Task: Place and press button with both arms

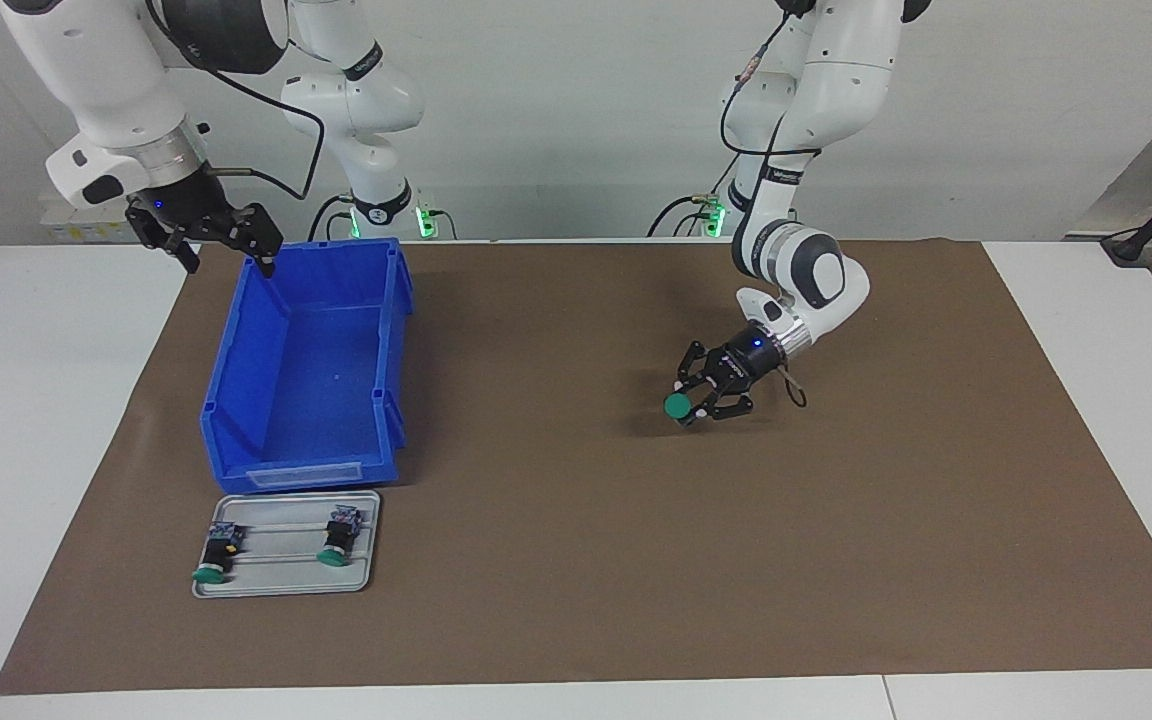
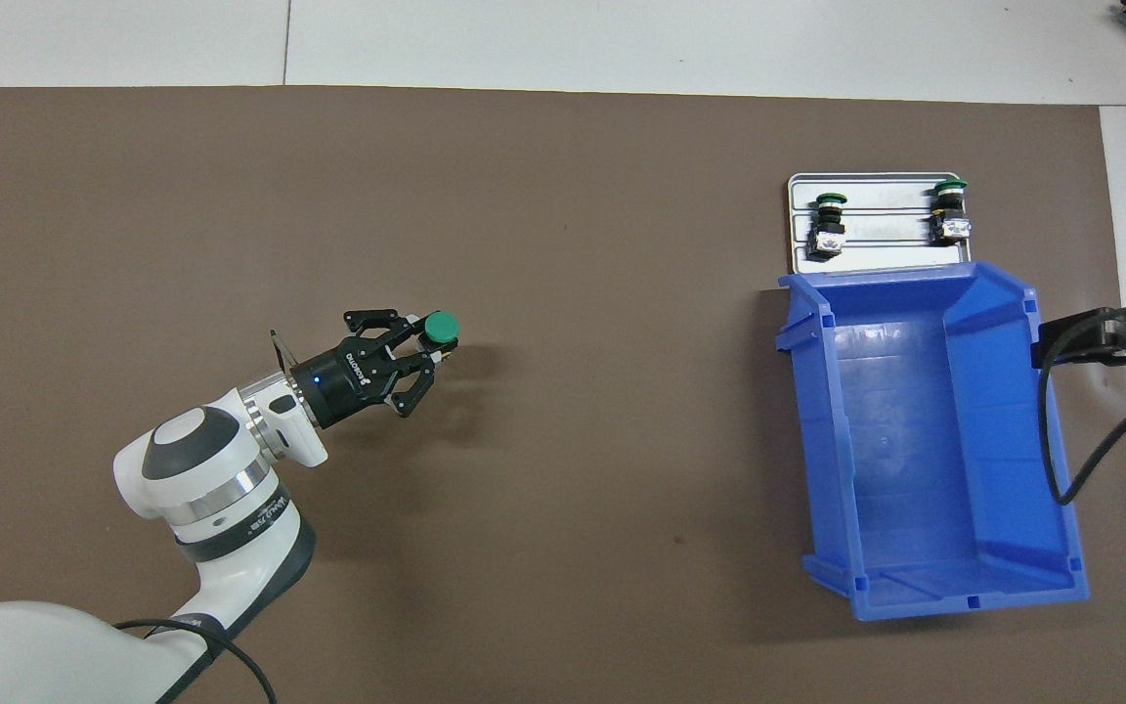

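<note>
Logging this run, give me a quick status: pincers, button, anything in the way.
Left pincer shut on the button, over the brown mat. Right pincer waits above the blue bin rim. Two more buttons on the tray. Nothing in the way.

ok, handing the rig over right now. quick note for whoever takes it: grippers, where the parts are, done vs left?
Left gripper: low over the brown mat, shut on the button, green cap pointing up.
Right gripper: waits in the air over the blue bin, open, holding nothing.
Grey tray: against the bin's end farther from the robots, with two more buttons lying on it.
Done: one button picked up.
Left: set it down, then press it. The bin looks empty.
</note>
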Controlling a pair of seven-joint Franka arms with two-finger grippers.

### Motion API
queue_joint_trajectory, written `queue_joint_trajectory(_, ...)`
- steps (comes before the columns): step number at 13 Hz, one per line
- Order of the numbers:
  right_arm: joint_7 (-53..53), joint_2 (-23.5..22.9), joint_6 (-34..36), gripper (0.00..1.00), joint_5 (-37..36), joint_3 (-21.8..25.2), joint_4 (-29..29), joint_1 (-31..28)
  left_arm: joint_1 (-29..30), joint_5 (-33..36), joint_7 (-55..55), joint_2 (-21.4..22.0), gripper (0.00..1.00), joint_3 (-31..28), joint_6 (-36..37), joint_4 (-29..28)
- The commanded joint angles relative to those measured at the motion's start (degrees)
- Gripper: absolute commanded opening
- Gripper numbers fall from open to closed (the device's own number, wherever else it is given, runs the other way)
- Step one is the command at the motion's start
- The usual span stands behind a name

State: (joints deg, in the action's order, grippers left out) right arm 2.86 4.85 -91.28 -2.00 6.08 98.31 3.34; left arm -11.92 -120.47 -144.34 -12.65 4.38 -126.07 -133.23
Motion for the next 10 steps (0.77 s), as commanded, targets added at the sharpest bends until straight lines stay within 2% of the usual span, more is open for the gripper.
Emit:
queue_joint_trajectory(1,0.8,1.4,-1.1,1.0,-0.5,-0.1,1.6,0.0,-1.9,-4.7,-3.8,0.5,0.0,-0.9,4.0,-1.8)
queue_joint_trajectory(3,0.8,1.4,-1.1,1.0,-0.5,-0.1,1.5,0.0,-3.6,-7.6,-5.7,0.5,0.0,-0.9,5.0,-2.7)
queue_joint_trajectory(10,0.8,1.4,-1.1,1.0,-0.5,-0.1,1.6,0.0,-4.6,-7.7,-7.1,0.4,0.0,-1.0,4.3,-5.0)
